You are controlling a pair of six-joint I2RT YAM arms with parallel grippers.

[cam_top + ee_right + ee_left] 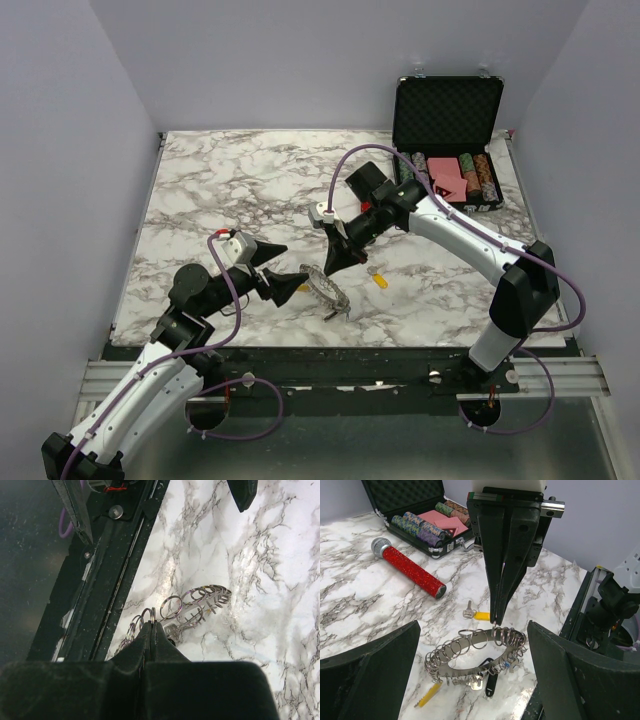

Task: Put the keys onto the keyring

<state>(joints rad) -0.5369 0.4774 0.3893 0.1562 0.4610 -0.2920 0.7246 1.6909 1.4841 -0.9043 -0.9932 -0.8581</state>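
Silvery keyring [470, 654] hangs above the marble tabletop [380, 605] between the wide-apart fingers of the left end effector [290, 267], likely to brace it. Right end effector [495, 622] is closed together, tips pinching one rim loop, probably steadying it. Yellow-headed key [476, 614] lies loose just behind those tips.

No readable text, labels, numbers or signs anywhere.
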